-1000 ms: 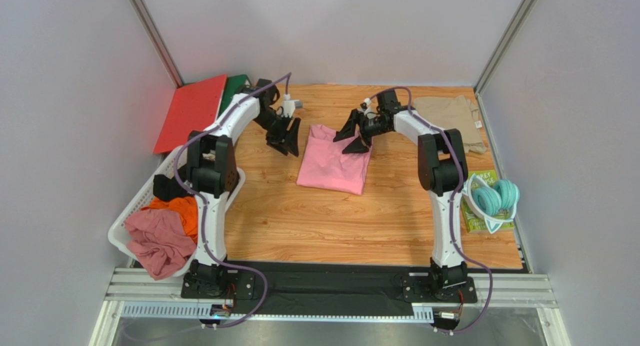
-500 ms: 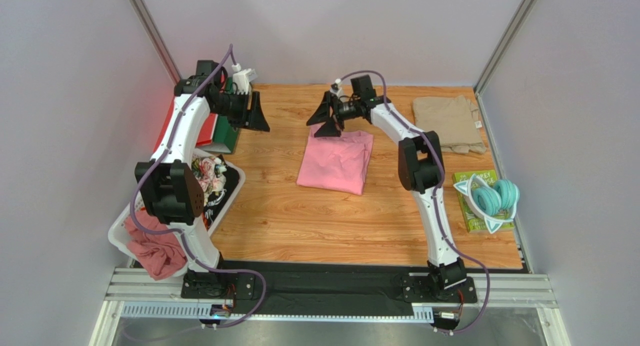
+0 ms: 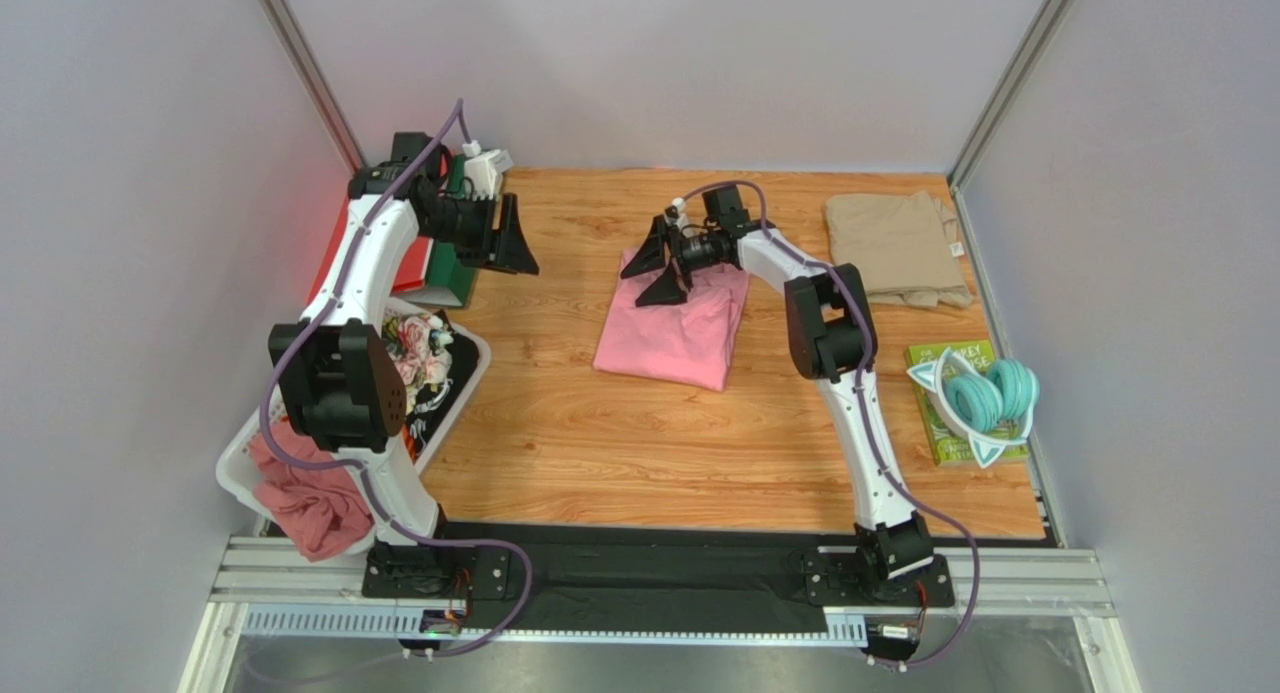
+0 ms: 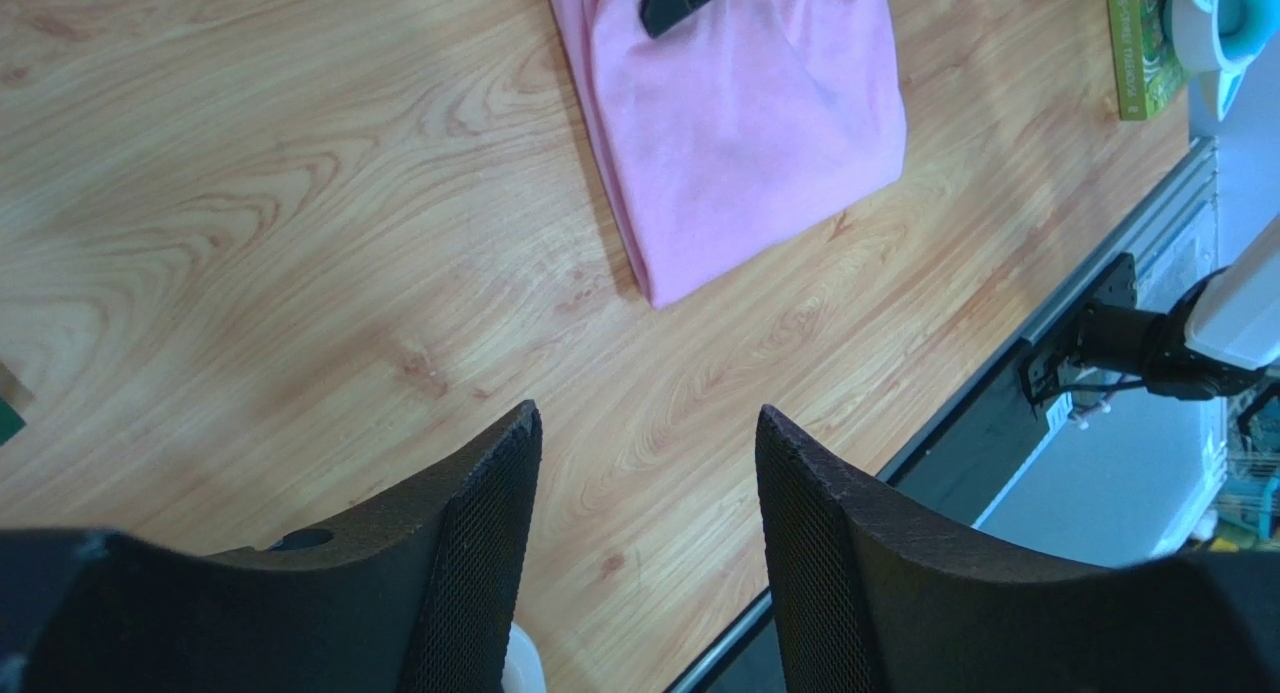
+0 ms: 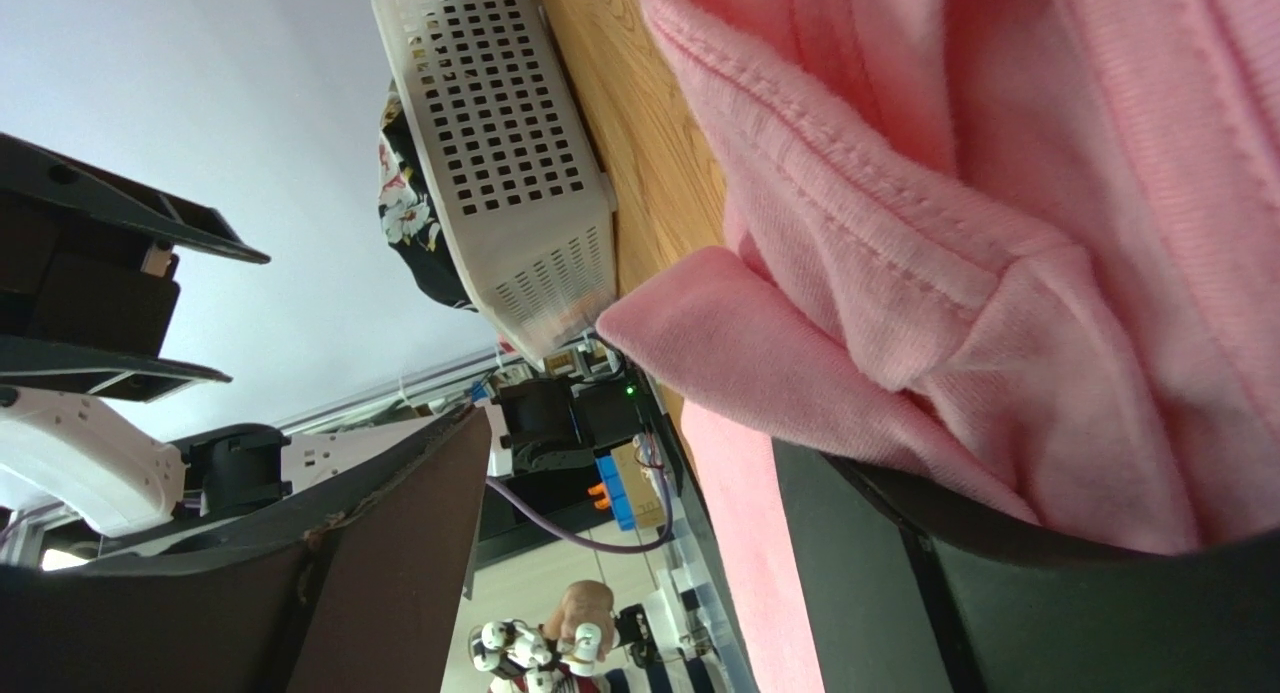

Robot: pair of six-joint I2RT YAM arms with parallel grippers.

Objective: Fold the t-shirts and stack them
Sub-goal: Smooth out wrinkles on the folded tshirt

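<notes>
The light pink t-shirt (image 3: 672,330) lies folded in the middle of the table, and it also shows in the left wrist view (image 4: 751,108). My right gripper (image 3: 657,269) hovers at its far left corner with jaws open. In the right wrist view (image 5: 631,468), pink cloth (image 5: 962,243) drapes against one finger (image 5: 1052,588), with nothing between the jaws. The khaki-beige t-shirt (image 3: 897,246) lies folded at the back right. My left gripper (image 3: 511,240) is open and empty at the back left, well away from the pink shirt, over bare wood (image 4: 646,468).
A white basket (image 3: 457,381) of crumpled clothes stands at the left edge, seen also in the right wrist view (image 5: 511,153). Red and green folders (image 3: 445,270) lean at the back left. Teal headphones (image 3: 987,396) rest on a green book at the right edge.
The left arm swung from beside the pink shirt to the back left and then held still. The right gripper shifted slightly left along the shirt's far edge to its far left corner, jaws widening.
</notes>
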